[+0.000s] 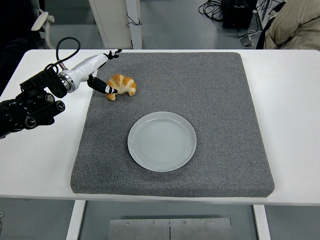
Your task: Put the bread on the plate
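Note:
A golden croissant-shaped bread point(121, 85) lies on the grey mat point(210, 100) near its far left corner. My left hand point(102, 70) comes in from the left, fingers spread; the thumb tip touches the bread's left side and the other fingers stretch out above and behind it. Nothing is held. A round pale plate point(162, 141) sits in the middle of the mat, nearer me than the bread, with nothing on it. The right hand is out of view.
The mat lies on a white table point(290, 90). A person in a beige garment point(295, 25) shows at the top right, beyond the table. Cables and furniture legs stand on the floor behind.

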Available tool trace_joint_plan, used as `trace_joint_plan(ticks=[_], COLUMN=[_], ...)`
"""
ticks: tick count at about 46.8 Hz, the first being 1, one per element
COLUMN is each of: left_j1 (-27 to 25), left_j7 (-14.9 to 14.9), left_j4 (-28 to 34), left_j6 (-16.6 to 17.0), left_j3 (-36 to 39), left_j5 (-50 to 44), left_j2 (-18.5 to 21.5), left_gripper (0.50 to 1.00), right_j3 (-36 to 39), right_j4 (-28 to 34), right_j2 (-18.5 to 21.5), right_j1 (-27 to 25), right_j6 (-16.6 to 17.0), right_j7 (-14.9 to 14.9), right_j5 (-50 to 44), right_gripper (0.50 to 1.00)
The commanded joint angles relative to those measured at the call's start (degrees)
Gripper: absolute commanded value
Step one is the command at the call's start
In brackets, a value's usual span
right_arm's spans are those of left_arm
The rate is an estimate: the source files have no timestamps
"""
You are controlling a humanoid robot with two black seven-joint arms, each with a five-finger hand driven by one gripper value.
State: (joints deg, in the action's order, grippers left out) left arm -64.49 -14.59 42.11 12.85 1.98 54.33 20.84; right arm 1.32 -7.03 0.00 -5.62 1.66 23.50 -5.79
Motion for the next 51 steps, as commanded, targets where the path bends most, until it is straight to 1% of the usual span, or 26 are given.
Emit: trace_joint_plan(ticks=[1, 7, 14, 25, 35, 42, 49, 51], left_j1=[0.0, 0.2, 0.2, 0.8, 1.0, 1.1, 1.5, 1.5], left_j7=[0.0, 0.5, 1.5, 1.6, 1.7, 1.6, 1.6, 1.6], left_j4=[-0.1, -0.2, -1.8, -6.2, -6.8, -7.4, -7.7, -7.7], left_j6=[0.1, 1.1, 1.2, 1.3, 1.3, 1.1, 0.9, 0.8], left_j3=[0.7, 1.2, 1.5, 1.5, 1.5, 1.5, 1.5, 1.5], left_j5=[-0.1, -0.1, -0.1, -0.1, -0.3, -0.5, -0.6, -0.6], left_j2=[-0.5, -1.3, -1.9, -4.1, -5.0, -5.6, -5.9, -6.0], left_gripper=[0.969, 0.969, 0.969, 0.968, 0.961, 0.93, 0.863, 0.83], right_j3=[0.0, 0.0, 0.0, 0.0, 0.0, 0.0, 0.0, 0.0], right_j4=[0.0, 0.0, 0.0, 0.0, 0.0, 0.0, 0.0, 0.0], right_j2=[0.0, 0.0, 0.0, 0.0, 0.0, 0.0, 0.0, 0.0], right_j1=[0.0, 0.0, 0.0, 0.0, 0.0, 0.0, 0.0, 0.0], right_j6=[0.0, 0.0, 0.0, 0.0, 0.0, 0.0, 0.0, 0.0], right_j7=[0.1, 0.1, 0.1, 0.0, 0.1, 0.1, 0.1, 0.0], right_j5=[0.0, 0.0, 0.0, 0.0, 0.0, 0.0, 0.0, 0.0], right_gripper=[1.0, 1.0, 1.0, 1.0, 1.0, 1.0, 1.0, 1.0])
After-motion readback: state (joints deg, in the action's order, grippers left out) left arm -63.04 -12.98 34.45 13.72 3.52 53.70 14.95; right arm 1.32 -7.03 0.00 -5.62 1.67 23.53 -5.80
